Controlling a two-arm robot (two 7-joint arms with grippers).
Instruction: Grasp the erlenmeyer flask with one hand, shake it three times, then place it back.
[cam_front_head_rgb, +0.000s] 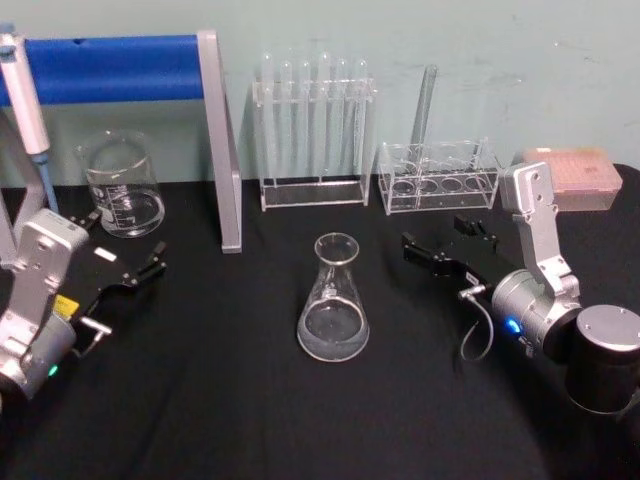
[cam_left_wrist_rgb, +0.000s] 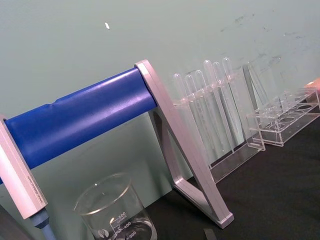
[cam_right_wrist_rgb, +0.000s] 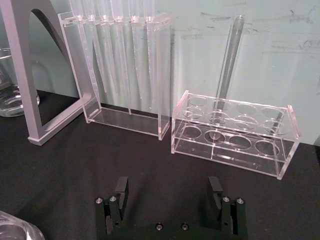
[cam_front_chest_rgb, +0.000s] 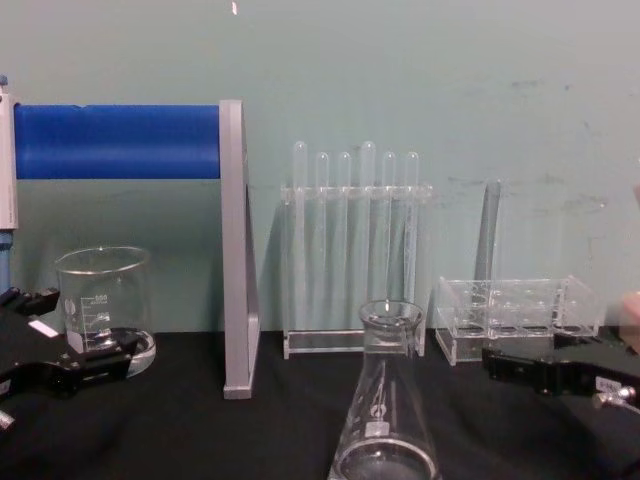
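Standing upright on the black table (cam_front_head_rgb: 250, 400), the flask (cam_front_head_rgb: 333, 298) sits near the middle, untouched, nothing around its neck or base, open cloth on all sides. Right gripper (cam_front_head_rgb: 428, 250) is just to the flask's right and a bit further back, low over the table, pointed toward the test tube racks; right wrist view shows both fingers (cam_right_wrist_rgb: 120, 189) spread wide with nothing between them. Left gripper (cam_front_head_rgb: 140, 272) is well off to the flask's left, also low, fingers apart and empty, pointing toward the beaker (cam_front_head_rgb: 122, 185). Beaker stands at the back left with printed graduations, right next to the left gripper's tips in the chest view. Between beaker and flask, further back, is a grey metal stand leg (cam_front_head_rgb: 224, 150) carrying a blue bar (cam_front_head_rgb: 110, 68) that runs off to the left; a pipette (cam_front_head_rgb: 25, 100) hangs at the far left edge. Directly behind the flask is a tall clear rack (cam_front_head_rgb: 315, 140) holding a row of test tubes (cam_front_head_rgb: 305, 110), close to the wall. To its right a low clear rack (cam_front_head_rgb: 438, 180) with round holes holds one tube (cam_front_head_rgb: 425, 105) leaning slightly; this rack is just behind the right gripper. A pinkish box (cam_front_head_rgb: 572, 178) sits at the far back right. In the chest view the flask's neck overlaps the tall rack behind it, but they are well apart on the table.
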